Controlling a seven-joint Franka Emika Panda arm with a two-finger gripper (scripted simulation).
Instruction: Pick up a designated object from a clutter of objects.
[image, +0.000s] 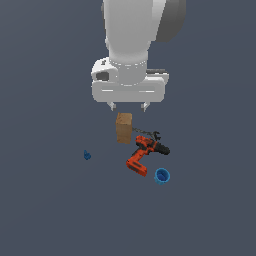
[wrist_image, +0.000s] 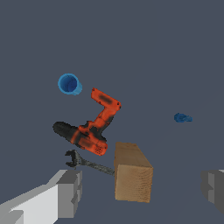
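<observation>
block (image: 124, 128) first: a tan wooden one, standing upright on the grey floor, taller than it is wide, directly beneath the gripper (image: 129, 106). the claw hangs just above its top with the two short fingertips (image: 113, 106) spread apart, wider than the block, and nothing between them. in the wrist view the block (wrist_image: 132, 172) sits in the gap between the two grey finger pads (wrist_image: 70, 194), clear of both, so i'd say the approach is lined up but the grasp itself has not happened; descending, closing and lifting are all left to do. just beside the block, toward the exterior view's right, a thin dark wiry item (image: 148, 133) lies with one end at or very near the block's side. past that is the orange-and-black drill (image: 145, 153) on its side, then a small blue cup (image: 162, 176) further out. a tiny blue piece (image: 87, 155) sits well apart on the other side.
</observation>
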